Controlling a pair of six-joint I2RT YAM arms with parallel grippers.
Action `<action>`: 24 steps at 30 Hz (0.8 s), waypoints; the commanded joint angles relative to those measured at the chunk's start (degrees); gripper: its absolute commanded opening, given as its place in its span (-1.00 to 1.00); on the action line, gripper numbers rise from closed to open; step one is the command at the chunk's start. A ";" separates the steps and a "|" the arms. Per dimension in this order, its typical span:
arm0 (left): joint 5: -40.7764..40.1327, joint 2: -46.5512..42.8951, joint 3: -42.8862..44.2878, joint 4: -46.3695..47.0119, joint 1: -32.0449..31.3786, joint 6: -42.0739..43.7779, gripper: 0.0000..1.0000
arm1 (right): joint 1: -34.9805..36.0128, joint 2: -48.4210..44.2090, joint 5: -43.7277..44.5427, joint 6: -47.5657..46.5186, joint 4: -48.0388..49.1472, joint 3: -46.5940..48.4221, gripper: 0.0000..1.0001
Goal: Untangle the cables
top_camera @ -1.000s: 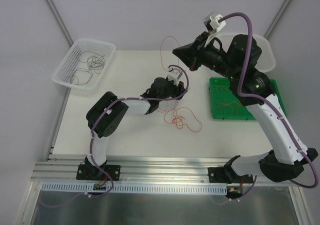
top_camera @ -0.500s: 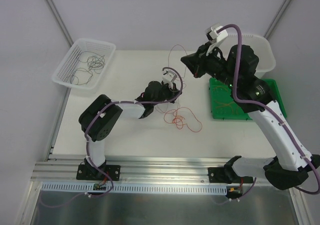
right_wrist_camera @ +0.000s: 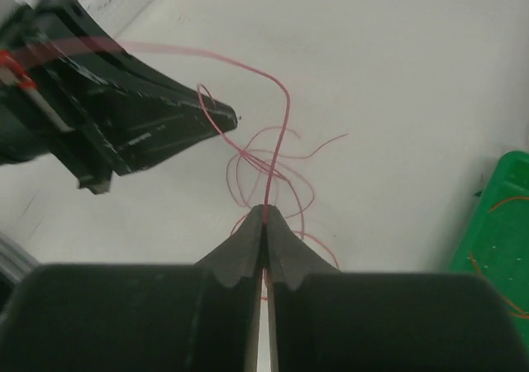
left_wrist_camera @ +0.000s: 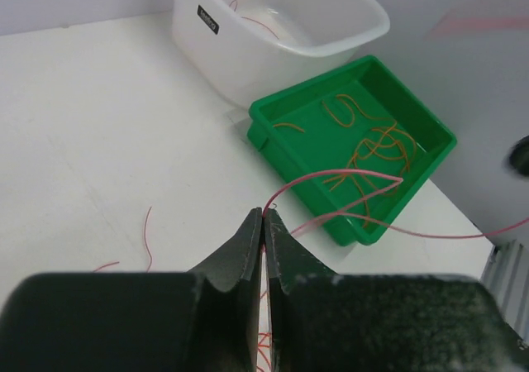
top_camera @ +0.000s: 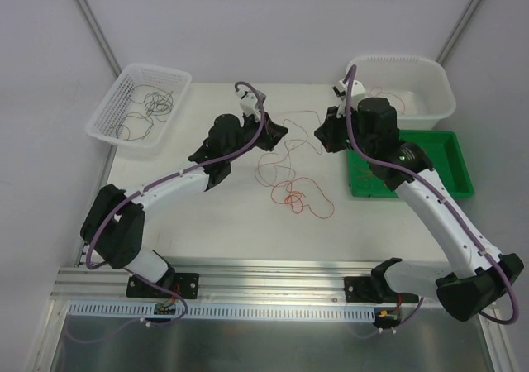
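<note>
We see the left gripper (left_wrist_camera: 264,220) as two matte black wedges of faintly grainy plastic, pressed flat together along a straight seam. A hair-thin red cable (left_wrist_camera: 331,173) is pinched at their very tips and arcs away toward the right of the left wrist view. The right gripper (right_wrist_camera: 264,213) has the same tapered, dark fingers, likewise closed tight on a red strand that rises from the tips in a smooth curve. Behind it, several pale red loops cross one another.

From the top view, both grippers sit near the upper middle of the frame, tips close but apart. Fine red lines sag between them and trail down in loose ovals to a small curled heap of red wire (top_camera: 292,198) at the centre of the smooth white table (top_camera: 207,215). We cannot tell whether both hold the same strand.

At upper left stands a white plastic mesh basket (top_camera: 107,99) holding wiry dark cables (top_camera: 149,103) in springy coils. At upper right is a glossy white tub (top_camera: 401,58) with rounded corners, and one red strand lies inside it. Just below it, a bright green, shallow rectangular tray (top_camera: 446,149) holds orange cables (left_wrist_camera: 376,145) lying in loose squiggles
</note>
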 commanded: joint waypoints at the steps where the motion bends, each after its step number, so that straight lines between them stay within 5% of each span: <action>1: 1.56 -5.71 3.26 -8.29 -0.14 -2.14 -1.00 | 0.11 0.98 -7.70 2.37 4.53 -3.46 -0.88; 12: 6.47 -11.34 0.72 -12.53 -0.14 -7.59 -1.00 | 0.37 4.85 -23.52 5.36 19.91 -12.61 -0.45; 19: 9.20 -11.08 0.63 -12.44 -0.14 -10.22 -1.00 | 0.90 5.73 -27.58 5.80 23.17 -14.19 0.19; 24: 10.17 -11.95 0.98 -12.44 -0.14 -10.67 -1.00 | 0.90 6.52 -28.01 5.10 22.73 -14.46 0.26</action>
